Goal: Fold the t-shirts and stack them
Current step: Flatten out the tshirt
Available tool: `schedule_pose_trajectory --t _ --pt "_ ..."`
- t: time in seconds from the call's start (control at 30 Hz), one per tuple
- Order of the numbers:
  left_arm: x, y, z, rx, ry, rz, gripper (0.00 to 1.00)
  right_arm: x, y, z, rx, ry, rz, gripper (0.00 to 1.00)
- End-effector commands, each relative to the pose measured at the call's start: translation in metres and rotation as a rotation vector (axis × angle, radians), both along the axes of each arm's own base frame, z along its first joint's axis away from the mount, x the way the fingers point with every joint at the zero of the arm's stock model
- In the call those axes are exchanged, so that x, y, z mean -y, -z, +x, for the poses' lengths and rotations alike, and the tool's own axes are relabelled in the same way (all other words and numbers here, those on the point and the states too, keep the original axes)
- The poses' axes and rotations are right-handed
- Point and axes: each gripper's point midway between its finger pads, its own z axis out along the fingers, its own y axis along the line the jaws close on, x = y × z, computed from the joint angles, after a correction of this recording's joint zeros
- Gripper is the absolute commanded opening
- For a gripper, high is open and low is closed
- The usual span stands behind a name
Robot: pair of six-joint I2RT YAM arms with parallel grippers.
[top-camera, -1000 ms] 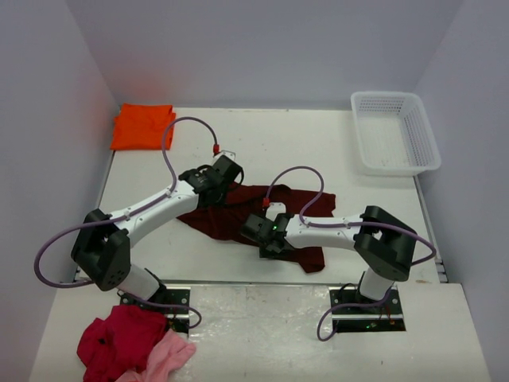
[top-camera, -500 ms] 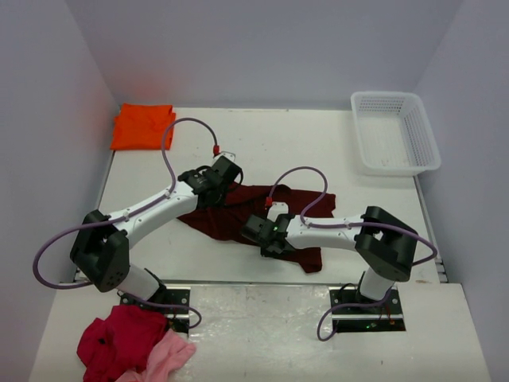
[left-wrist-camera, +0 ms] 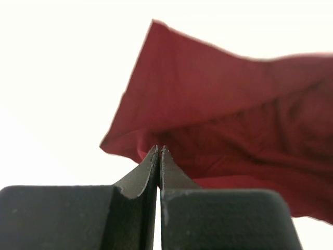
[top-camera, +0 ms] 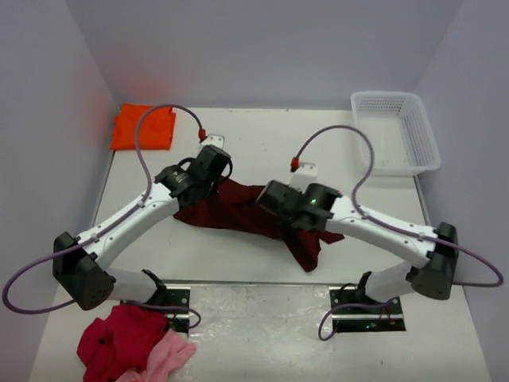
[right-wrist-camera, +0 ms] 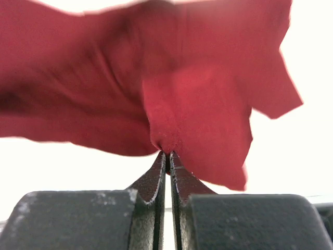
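The white table (top-camera: 262, 143) fills most of the top view, with both arm bases at its near edge. The left arm (top-camera: 131, 219) reaches far and rightward towards the table's middle, and the right arm (top-camera: 382, 231) reaches far and leftward to meet it.

Between them the dark maroon t-shirt (top-camera: 231, 208) hangs bunched over the middle of the table, stretched from one gripper to the other, with one loose end trailing towards the near side below the right arm.

A white plastic basket (top-camera: 386, 95) stands at the far right corner, well apart from the shirt. The bright orange t-shirt (top-camera: 143, 127) lies flat and folded at the far left corner.

On the near left, beside the left arm's base, a crimson garment (top-camera: 119, 338) lies crumpled, with a light pink garment (top-camera: 171, 354) touching its right side.

The left gripper (left-wrist-camera: 158, 151) has its fingers pressed together, their tips against the maroon cloth at the shirt's left end, where it holds the fabric. The right gripper (right-wrist-camera: 167, 155) is likewise closed, pinching a small fold of the same shirt, which gathers into the tips and fans out beyond them
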Motion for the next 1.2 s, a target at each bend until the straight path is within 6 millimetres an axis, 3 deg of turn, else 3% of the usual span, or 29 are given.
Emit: schedule_pose_trajectory --t 0.0,0.03,0.1,0.13,0.17,0.2,0.23,0.3,0.37,0.4,0.5,0.53,0.6,0.67,0.8,0.83,0.9,1.03,1.17 --pt "-0.016 -0.083 0.008 0.195 -0.069 -0.043 0.0 0.062 -0.073 0.032 0.165 0.043 -0.084 0.0" --pt "-0.022 -0.096 0.007 0.219 -0.081 -0.036 0.0 0.074 -0.095 0.043 0.207 0.038 -0.08 0.0" --pt "-0.026 -0.129 0.009 0.28 -0.09 -0.052 0.0 0.084 -0.117 0.055 0.244 0.013 -0.075 0.0" --pt "-0.032 -0.141 0.009 0.305 -0.104 -0.045 0.0 0.096 -0.142 0.066 0.291 0.02 -0.075 0.0" --pt "-0.034 -0.162 0.01 0.347 -0.105 -0.054 0.0 0.1 -0.154 0.071 0.313 0.01 -0.075 0.0" --pt "-0.037 -0.173 0.009 0.367 -0.11 -0.053 0.0 0.104 -0.165 0.075 0.331 0.003 -0.078 0.0" --pt "-0.042 -0.184 0.01 0.391 -0.126 -0.042 0.0 0.117 -0.189 0.084 0.371 0.012 -0.098 0.0" --pt "-0.048 -0.213 0.008 0.445 -0.126 -0.04 0.0 0.126 -0.225 0.09 0.442 0.004 -0.087 0.0" --pt "-0.059 -0.242 0.005 0.503 -0.15 -0.037 0.0 0.143 -0.248 0.097 0.48 0.015 -0.129 0.0" --pt "-0.064 -0.251 0.004 0.523 -0.172 -0.028 0.0 0.146 -0.276 0.096 0.54 0.009 -0.091 0.0" --pt "-0.084 -0.289 -0.006 0.596 -0.229 -0.028 0.0 0.161 -0.309 0.099 0.59 0.018 -0.15 0.0" --pt "-0.09 -0.297 -0.008 0.611 -0.247 -0.023 0.0 0.172 -0.338 0.09 0.653 0.03 -0.156 0.0" --pt "-0.099 -0.322 -0.017 0.663 -0.27 -0.06 0.0 0.178 -0.365 0.085 0.711 0.037 -0.15 0.0" --pt "-0.11 -0.342 -0.027 0.706 -0.298 -0.087 0.0 0.185 -0.376 0.079 0.753 0.032 -0.166 0.0" --pt "-0.119 -0.363 -0.04 0.767 -0.29 -0.15 0.0 0.202 -0.396 0.046 0.837 0.03 -0.107 0.0" --pt "-0.123 -0.377 -0.049 0.818 -0.282 -0.205 0.0 0.204 -0.401 0.04 0.857 0.021 -0.093 0.0" --pt "-0.126 -0.383 -0.055 0.846 -0.263 -0.228 0.0 0.206 -0.411 0.028 0.901 -0.008 -0.065 0.0" --pt "-0.136 -0.402 -0.073 0.892 -0.247 -0.29 0.0 0.231 -0.434 -0.01 1.008 0.0 -0.037 0.0" --pt "-0.133 -0.417 -0.087 0.949 -0.164 -0.366 0.0 0.24 -0.449 -0.037 1.087 -0.031 0.021 0.0"
